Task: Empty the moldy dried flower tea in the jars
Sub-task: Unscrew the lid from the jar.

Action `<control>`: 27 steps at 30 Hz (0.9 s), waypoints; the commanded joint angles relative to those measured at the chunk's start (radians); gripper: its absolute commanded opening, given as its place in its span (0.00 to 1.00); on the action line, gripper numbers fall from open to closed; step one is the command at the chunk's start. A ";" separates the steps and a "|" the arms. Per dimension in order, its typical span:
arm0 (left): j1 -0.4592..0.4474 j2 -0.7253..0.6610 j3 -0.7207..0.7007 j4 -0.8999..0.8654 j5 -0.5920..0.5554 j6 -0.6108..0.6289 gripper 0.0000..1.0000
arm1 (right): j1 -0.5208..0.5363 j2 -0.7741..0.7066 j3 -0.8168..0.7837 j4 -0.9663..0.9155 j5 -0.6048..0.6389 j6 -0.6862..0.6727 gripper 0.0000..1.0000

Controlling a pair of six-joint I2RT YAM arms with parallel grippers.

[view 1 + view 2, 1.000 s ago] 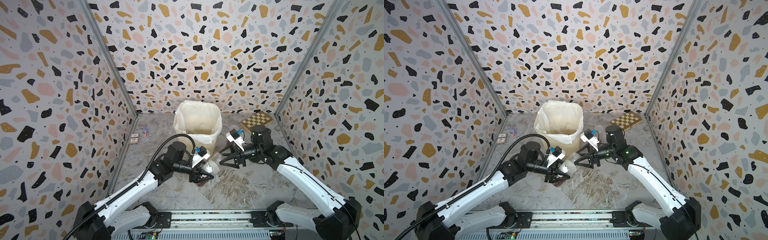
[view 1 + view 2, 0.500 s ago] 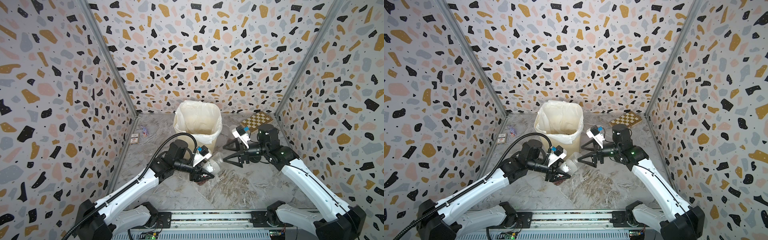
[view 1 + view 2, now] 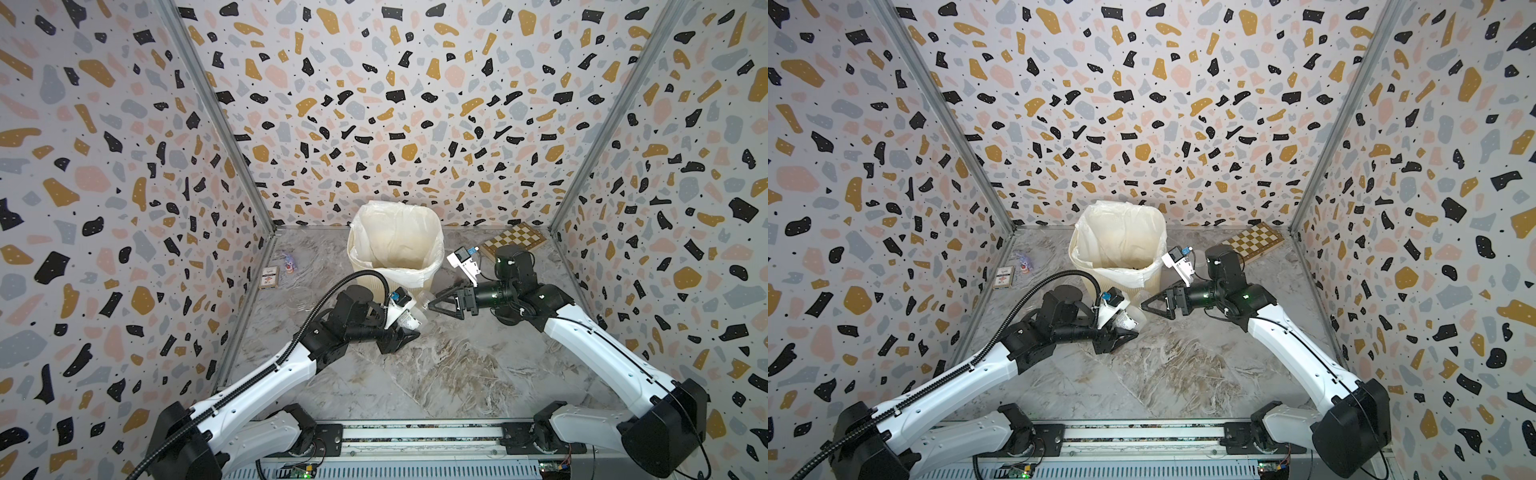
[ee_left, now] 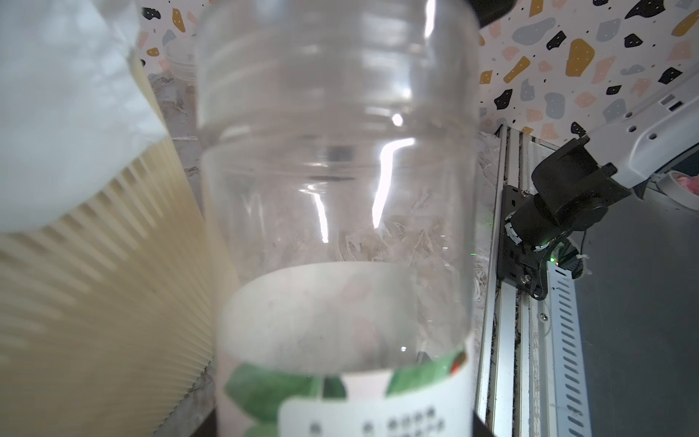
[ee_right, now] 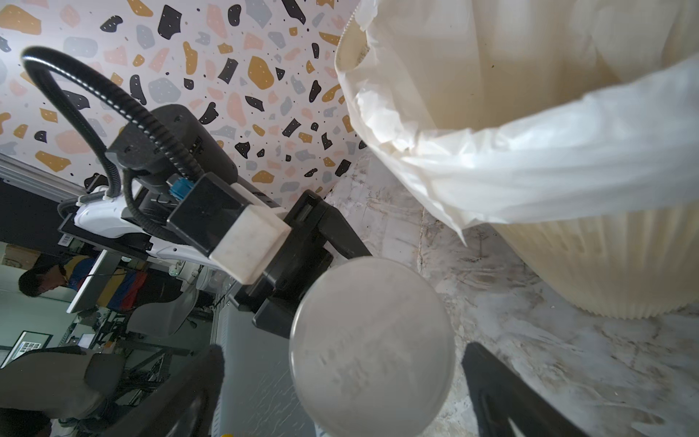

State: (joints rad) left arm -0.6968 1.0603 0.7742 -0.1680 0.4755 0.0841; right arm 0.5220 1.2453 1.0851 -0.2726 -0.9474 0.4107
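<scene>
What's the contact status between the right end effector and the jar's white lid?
Apart. In the right wrist view the right end effector stands open, fingers flanking the white lid, with background visible between each and the rim.

Walls [image 3: 395, 104]: terrazzo speckle of black, ochre, pink and grey on pale ground. Desk [image 3: 457, 365]: grey-beige marbling. Bin [image 4: 94, 321]: cream, ribbed, with white bag [image 4: 56, 113]. Board [image 3: 515, 243]: gold-and-cream chequers. Jar [image 4: 333, 189]: clear, white label [image 4: 359, 416] with green leaves.
</scene>
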 commanded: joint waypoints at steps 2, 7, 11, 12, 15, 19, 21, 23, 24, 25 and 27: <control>-0.008 -0.032 -0.019 0.091 -0.028 -0.007 0.56 | 0.013 0.023 0.051 0.008 0.030 0.018 0.98; -0.013 -0.044 -0.035 0.096 -0.027 -0.017 0.56 | 0.018 0.044 0.075 -0.001 0.028 -0.001 0.83; -0.013 -0.059 -0.035 0.081 0.021 -0.018 0.56 | 0.017 0.046 0.076 -0.016 0.009 -0.051 0.70; -0.013 -0.066 -0.032 0.076 0.050 -0.016 0.56 | 0.017 0.042 0.075 -0.018 -0.007 -0.077 0.68; -0.013 -0.082 -0.013 0.055 0.164 -0.009 0.57 | 0.017 0.019 0.077 -0.045 -0.029 -0.183 0.64; -0.013 -0.055 0.052 -0.007 0.318 -0.012 0.57 | 0.018 -0.032 0.067 -0.056 -0.129 -0.324 0.62; -0.013 -0.032 0.088 -0.057 0.399 -0.019 0.57 | 0.018 -0.070 0.050 -0.051 -0.168 -0.383 0.62; -0.012 -0.018 0.114 -0.076 0.465 -0.028 0.57 | 0.018 -0.097 0.032 -0.051 -0.215 -0.428 0.62; -0.012 -0.016 0.126 -0.081 0.496 -0.033 0.57 | 0.018 -0.112 0.022 -0.055 -0.256 -0.461 0.62; -0.011 -0.013 0.133 -0.083 0.519 -0.040 0.57 | 0.017 -0.125 0.014 -0.057 -0.292 -0.485 0.62; -0.008 -0.003 0.153 -0.097 0.589 -0.051 0.57 | 0.017 -0.149 -0.003 -0.053 -0.381 -0.522 0.62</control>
State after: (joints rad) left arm -0.6975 1.0428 0.8791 -0.2634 0.8780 0.0475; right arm 0.5293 1.1263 1.1053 -0.3336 -1.1637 0.0120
